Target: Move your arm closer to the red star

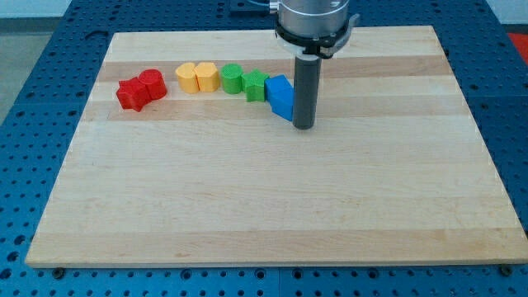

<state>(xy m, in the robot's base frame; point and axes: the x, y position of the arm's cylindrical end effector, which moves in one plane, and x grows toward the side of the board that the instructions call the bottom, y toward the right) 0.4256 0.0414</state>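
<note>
Your end effector is a bare rod with nothing to open or close, and it holds nothing. My tip point(304, 127) rests on the worktop point(272, 206) just beside a blue block point(280, 96), on that block's right, touching it or nearly so; the view does not settle which.

The red star point(129, 94) lies near the worktop's left edge, toward the top-left corner, with a second red block point(152, 84) pressed against its right side. Between the tip and the star runs a row: two blue blocks, a green star-like block point(255, 86), a rounder green block point(231, 78), and two yellow blocks point(198, 77).

The danger is a straight run leftward. That would drive the blue blocks into the green ones and likely shunt the whole row toward the star, knocking it away. You should swing below the row, over the bare wood, then close on the star from beneath. Coming in too fast there risks nudging the star toward the left edge.
</note>
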